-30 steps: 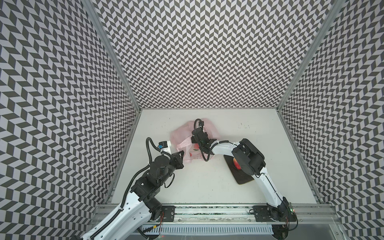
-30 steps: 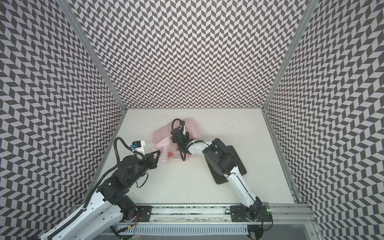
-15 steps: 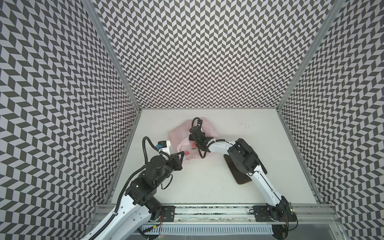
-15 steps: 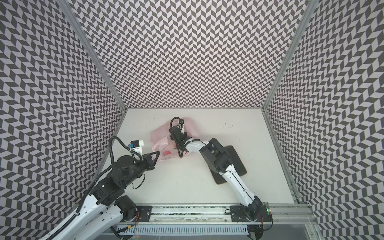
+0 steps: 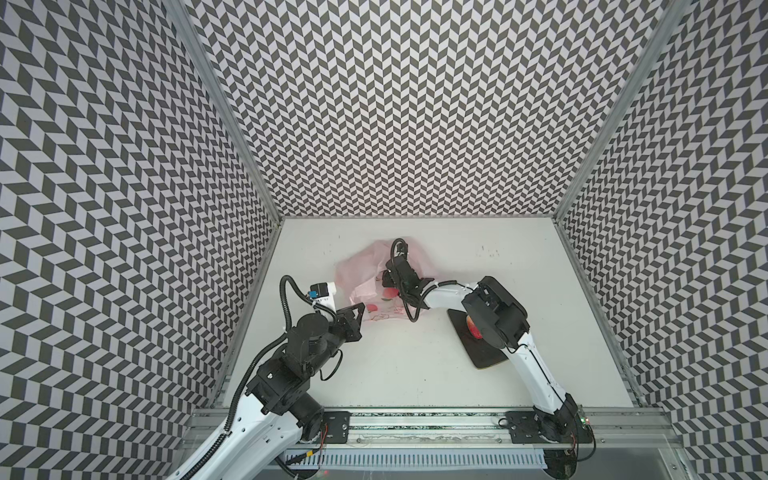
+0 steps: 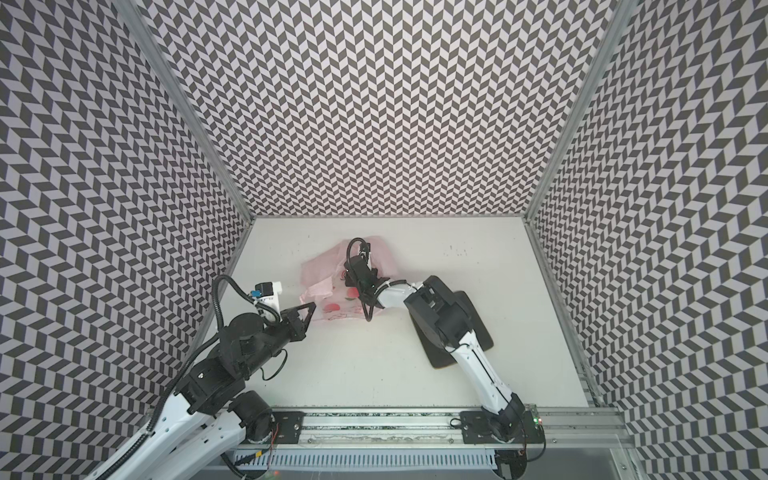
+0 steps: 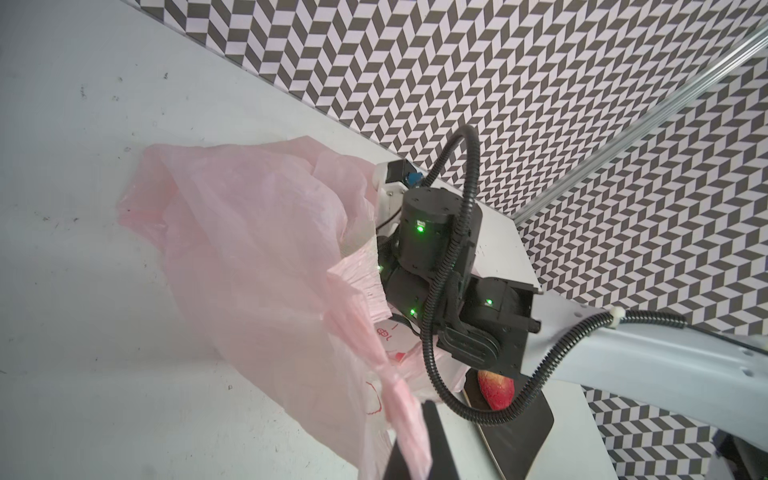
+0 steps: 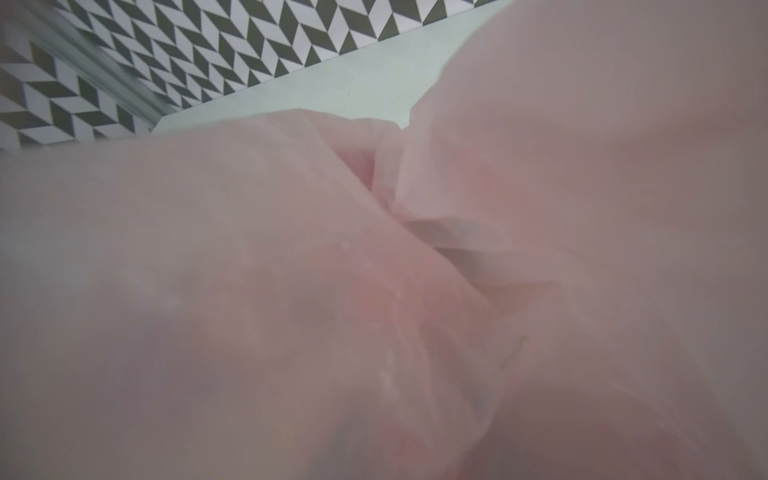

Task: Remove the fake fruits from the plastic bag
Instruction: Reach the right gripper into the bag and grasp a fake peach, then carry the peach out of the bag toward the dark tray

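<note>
Plastic bag (image 5: 360, 266) lies on the tabletop (image 5: 415, 374), its near edge clamped in the closed left pincer (image 7: 411, 453). The right pincer (image 5: 388, 277) is buried inside the bag and film hides it, so I can't tell its grip. The dark board (image 5: 484, 359) sits to the right of the right pincer and carries one apple (image 5: 472, 336), the only fruit visibly out. The other fake fruits aren't visible and are presumably still bagged. Early stage, I'd judge.

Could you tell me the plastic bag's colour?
The plastic bag is translucent pale pink; left wrist view shows best.
</note>
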{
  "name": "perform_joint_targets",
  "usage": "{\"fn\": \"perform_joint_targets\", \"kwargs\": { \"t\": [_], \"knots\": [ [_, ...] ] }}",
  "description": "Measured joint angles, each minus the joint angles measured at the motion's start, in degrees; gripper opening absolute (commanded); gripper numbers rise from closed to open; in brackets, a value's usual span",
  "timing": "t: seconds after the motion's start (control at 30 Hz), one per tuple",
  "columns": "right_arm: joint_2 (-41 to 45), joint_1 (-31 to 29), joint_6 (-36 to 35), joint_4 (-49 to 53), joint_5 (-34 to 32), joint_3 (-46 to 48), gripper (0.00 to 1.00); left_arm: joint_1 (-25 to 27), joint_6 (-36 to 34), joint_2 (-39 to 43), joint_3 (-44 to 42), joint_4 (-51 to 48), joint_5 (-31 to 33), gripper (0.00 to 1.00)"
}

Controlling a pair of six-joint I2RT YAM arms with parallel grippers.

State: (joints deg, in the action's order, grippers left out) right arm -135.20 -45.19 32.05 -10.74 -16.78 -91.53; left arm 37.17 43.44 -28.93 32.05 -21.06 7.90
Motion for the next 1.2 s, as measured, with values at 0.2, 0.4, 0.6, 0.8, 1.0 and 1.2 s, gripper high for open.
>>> {"fn": "perform_joint_targets", "kwargs": {
  "t": [0.2,0.4,0.6,0.8,1.0,1.2],
  "knots": [
    [7.8,0.0,-0.4,-0.3,7.3,8.4,0.14,0.1,1.0,-1.2,-0.2,3.4,2.0,0.0],
    [15.8,0.0,-1.8,-1.3,14.5,16.7,0.14,0.2,1.4,-3.3,-0.6,6.3,4.0,0.0],
    [24.1,0.0,-4.2,-1.5,21.5,23.7,0.14,0.2,1.7,-4.9,-1.2,8.9,5.1,0.0],
    [30.9,0.0,-5.3,-2.1,27.7,27.5,0.15,0.2,1.9,-5.5,-2.3,10.0,5.7,0.0],
    [38.7,0.0,-6.8,0.9,30.4,31.4,0.16,0.2,1.9,-6.0,-2.4,10.8,6.0,0.0],
    [53.1,1.2,-6.1,9.3,24.6,36.9,0.15,0.3,1.7,-6.0,-2.4,11.2,5.8,0.0]
  ]
}}
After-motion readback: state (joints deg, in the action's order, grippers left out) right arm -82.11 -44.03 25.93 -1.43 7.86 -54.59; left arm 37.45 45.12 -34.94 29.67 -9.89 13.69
